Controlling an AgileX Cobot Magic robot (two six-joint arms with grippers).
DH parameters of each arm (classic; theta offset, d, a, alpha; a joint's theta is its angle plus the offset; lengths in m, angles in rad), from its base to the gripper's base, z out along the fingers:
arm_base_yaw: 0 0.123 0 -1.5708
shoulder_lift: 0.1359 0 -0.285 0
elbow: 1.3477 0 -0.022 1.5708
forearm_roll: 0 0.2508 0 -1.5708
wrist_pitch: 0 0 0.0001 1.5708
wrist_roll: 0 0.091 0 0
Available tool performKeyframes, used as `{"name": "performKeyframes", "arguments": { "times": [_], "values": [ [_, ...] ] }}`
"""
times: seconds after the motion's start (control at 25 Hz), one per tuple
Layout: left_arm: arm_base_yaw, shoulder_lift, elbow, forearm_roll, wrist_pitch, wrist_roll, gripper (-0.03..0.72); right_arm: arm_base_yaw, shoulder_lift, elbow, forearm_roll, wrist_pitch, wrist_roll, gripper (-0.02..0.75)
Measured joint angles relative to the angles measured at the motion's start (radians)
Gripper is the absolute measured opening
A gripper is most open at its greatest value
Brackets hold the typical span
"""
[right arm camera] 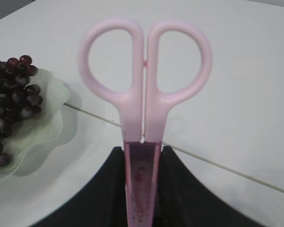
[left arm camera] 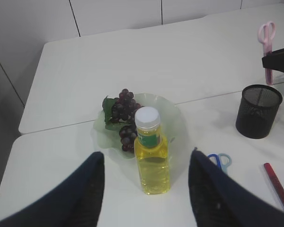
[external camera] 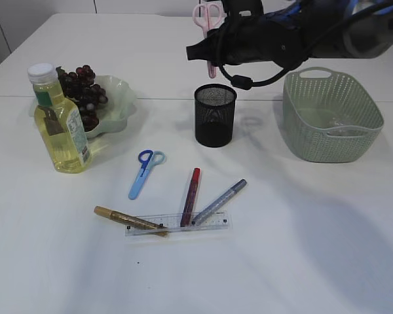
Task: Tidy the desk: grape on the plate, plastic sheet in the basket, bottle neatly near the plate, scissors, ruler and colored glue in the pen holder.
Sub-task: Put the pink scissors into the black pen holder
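My right gripper (external camera: 211,52) is shut on pink scissors (external camera: 209,18), held upright above the black mesh pen holder (external camera: 215,114); the wrist view shows the pink scissors (right arm camera: 143,94) clamped by their sheath. Blue scissors (external camera: 144,173), a clear ruler (external camera: 178,224) and gold (external camera: 130,221), red (external camera: 190,195) and silver (external camera: 219,202) glue pens lie on the table. Grapes (external camera: 83,93) sit on the green plate (external camera: 121,101). The yellow bottle (external camera: 59,121) stands beside the plate. My left gripper (left arm camera: 146,187) is open, hovering before the bottle (left arm camera: 151,151). The basket (external camera: 331,118) holds the clear sheet (external camera: 333,120).
The white table (external camera: 301,248) is made of joined sections with a seam behind the pen holder. The right arm (external camera: 295,36) reaches across from the upper right over the basket.
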Motion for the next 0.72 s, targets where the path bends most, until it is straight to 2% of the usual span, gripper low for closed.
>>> {"name": "performKeyframes", "arguments": {
  "times": [0.72],
  "values": [
    [0.0,0.0,0.0,0.0,0.0,0.0,0.415,-0.023,0.1,-0.022,-0.007,-0.084,0.0,0.188]
  ]
}}
